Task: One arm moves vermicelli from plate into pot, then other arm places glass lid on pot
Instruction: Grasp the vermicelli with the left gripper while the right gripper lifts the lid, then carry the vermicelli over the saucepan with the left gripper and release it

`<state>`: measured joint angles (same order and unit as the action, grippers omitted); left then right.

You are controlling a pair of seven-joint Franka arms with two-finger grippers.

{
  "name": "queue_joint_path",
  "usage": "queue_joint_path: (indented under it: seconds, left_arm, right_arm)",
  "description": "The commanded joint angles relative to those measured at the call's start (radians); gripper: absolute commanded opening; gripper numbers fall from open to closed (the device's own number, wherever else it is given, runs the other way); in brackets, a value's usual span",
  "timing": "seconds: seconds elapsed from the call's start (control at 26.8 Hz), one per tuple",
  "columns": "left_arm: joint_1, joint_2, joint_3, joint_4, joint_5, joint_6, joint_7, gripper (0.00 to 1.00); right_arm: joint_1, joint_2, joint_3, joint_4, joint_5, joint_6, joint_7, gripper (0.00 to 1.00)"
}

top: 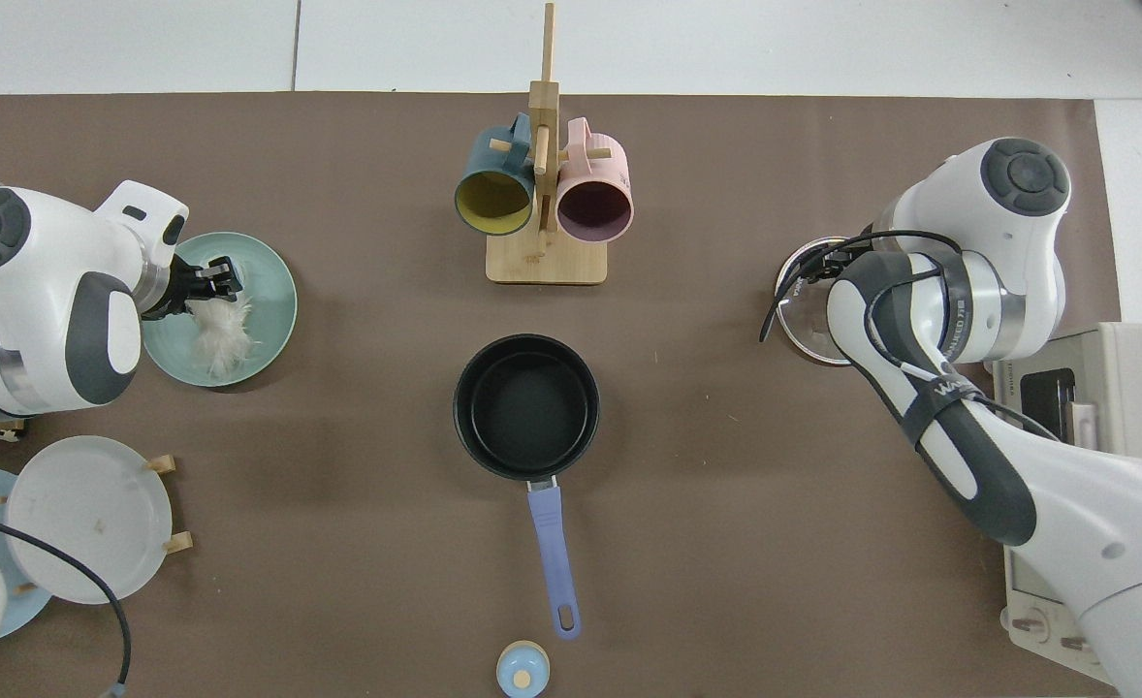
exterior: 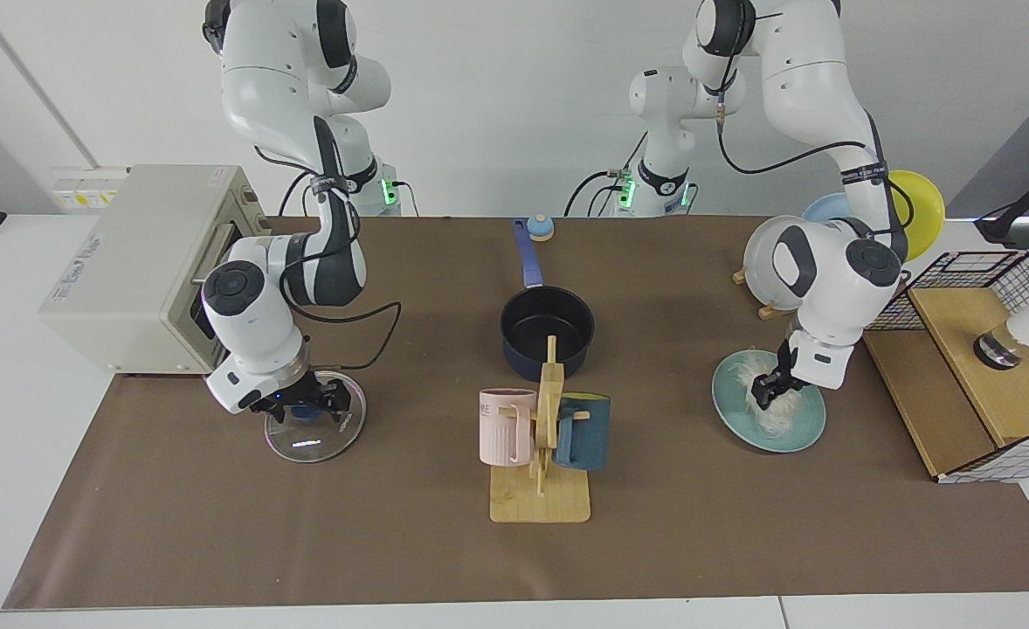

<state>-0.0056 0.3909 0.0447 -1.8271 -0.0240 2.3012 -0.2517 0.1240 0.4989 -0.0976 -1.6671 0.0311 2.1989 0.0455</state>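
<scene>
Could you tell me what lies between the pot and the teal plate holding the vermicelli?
Nothing: in the top view, only bare brown table cover lies between the pot and the plate.

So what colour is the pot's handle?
Blue, lighter than the dark navy pot itself; the handle shows best in the top view.

Both arms are glossy white with dark grey joint bands and round dark grey caps. Black cables loop along their forearms. Green lights glow at both bases.
</scene>
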Motion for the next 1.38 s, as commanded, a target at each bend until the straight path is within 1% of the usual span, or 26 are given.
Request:
queue_joint_path:
  seconds: [0.0,0.19,0.26,0.3,0.34,0.41,0.45,0.49,0.56,0.6,0.67,0.71,0.78,0.9,1.12,1.27,1.34]
  left_arm:
    - [-0.010,-0.027,-0.017,0.045,0.004,-0.130,0.012,0.00]
    - [-0.010,-0.113,-0.048,0.066,-0.001,-0.200,0.003,0.00]
    - [-0.010,-0.150,-0.066,0.066,-0.001,-0.229,-0.004,0.00]
    - [-0.010,-0.168,-0.077,0.071,-0.002,-0.249,-0.009,0.00]
    - [-0.011,-0.188,-0.091,0.077,-0.002,-0.271,-0.015,0.00]
    - [-0.010,-0.213,-0.112,0.087,-0.001,-0.313,-0.030,0.00]
    - [-0.010,-0.222,-0.126,0.097,-0.002,-0.333,-0.038,0.00]
    - [-0.010,-0.230,-0.143,0.107,-0.002,-0.353,-0.052,0.00]
    - [-0.011,-0.241,-0.184,0.123,-0.002,-0.376,-0.096,0.00]
    - [-0.010,-0.245,-0.213,0.129,0.001,-0.378,-0.130,0.00]
    - [-0.011,-0.245,-0.261,0.144,0.004,-0.379,-0.187,0.00]
    - [-0.011,-0.245,-0.285,0.147,0.004,-0.381,-0.205,0.00]
    - [-0.011,-0.247,-0.345,0.144,0.002,-0.381,-0.233,0.00]
    - [-0.011,-0.273,-0.429,0.114,0.002,-0.379,-0.274,0.00]
    - [-0.011,-0.285,-0.499,0.075,-0.002,-0.352,-0.304,0.00]
    - [-0.011,-0.332,-0.546,-0.013,-0.005,-0.252,-0.348,0.00]
    - [-0.011,-0.359,-0.552,-0.056,-0.007,-0.215,-0.360,0.00]
  right_arm:
    - [0.000,-0.005,0.002,-0.037,0.018,0.035,0.025,1.00]
    - [0.000,-0.017,0.002,-0.072,0.016,0.036,0.033,1.00]
    - [0.006,-0.019,0.001,-0.072,0.015,0.036,0.031,1.00]
    - [0.006,-0.019,0.001,-0.072,0.015,0.036,0.031,0.99]
    - [0.006,-0.019,0.001,-0.072,0.013,0.036,0.031,0.94]
    - [0.008,-0.019,0.001,-0.071,0.012,0.036,0.031,0.78]
    - [0.008,-0.019,0.001,-0.069,0.004,0.035,0.030,0.66]
    - [0.009,-0.019,-0.001,-0.068,-0.002,0.035,0.030,0.58]
    - [0.012,-0.020,-0.002,-0.063,-0.005,0.035,0.030,0.42]
    - [0.016,-0.023,-0.002,-0.063,-0.005,0.033,0.030,0.32]
    - [0.017,-0.026,-0.005,-0.060,-0.005,0.033,0.025,0.19]
    - [0.017,-0.026,-0.005,-0.059,-0.005,0.033,0.022,0.16]
    - [0.017,-0.034,-0.005,-0.053,-0.007,0.030,0.020,0.12]
    - [0.016,-0.052,-0.004,-0.053,-0.007,0.027,0.019,0.11]
    - [0.016,-0.088,-0.001,-0.056,-0.008,0.013,0.005,0.11]
    - [0.016,-0.112,-0.001,-0.057,-0.008,-0.010,0.001,0.11]
    - [0.014,-0.126,-0.001,-0.059,-0.007,-0.031,0.001,0.11]
